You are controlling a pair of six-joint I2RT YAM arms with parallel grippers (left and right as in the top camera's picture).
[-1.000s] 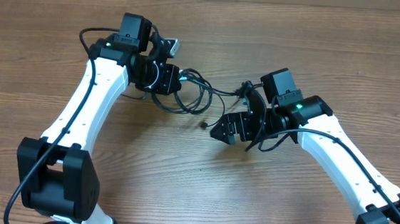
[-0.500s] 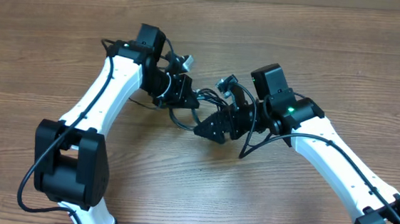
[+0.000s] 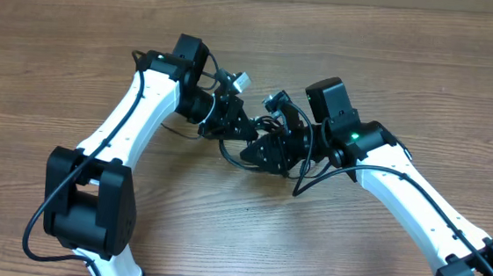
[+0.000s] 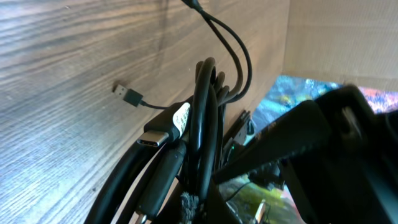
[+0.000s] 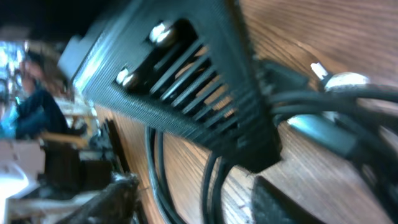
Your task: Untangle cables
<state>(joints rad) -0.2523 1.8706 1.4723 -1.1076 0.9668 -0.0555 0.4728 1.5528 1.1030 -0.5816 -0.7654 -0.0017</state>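
The cables [image 3: 225, 150] are a bunch of thin black cords hanging between my two grippers at the table's middle. My left gripper [image 3: 240, 127] is shut on the bundle. In the left wrist view the cables [image 4: 202, 124] run up from the jaws [image 4: 205, 214], with a white-tagged plug [image 4: 163, 127] and a silvery plug tip [image 4: 126, 94] held up in the bundle. My right gripper [image 3: 259, 152] sits right against the left one. In the right wrist view its fingers [image 5: 205, 202] stand apart with two cords [image 5: 214, 180] running between them, under the left gripper's ribbed body [image 5: 186, 81].
The wooden table [image 3: 393, 70] stretches all round. The two white arms meet at the middle, with the thick arm wires [image 3: 310, 174] hanging by the right wrist. A cardboard wall [image 4: 348, 37] stands behind the table.
Both grippers have moved toward each other. The left one swung right with the bundle and the right one came left, so the cable once stretched between them is now slack and bunched.
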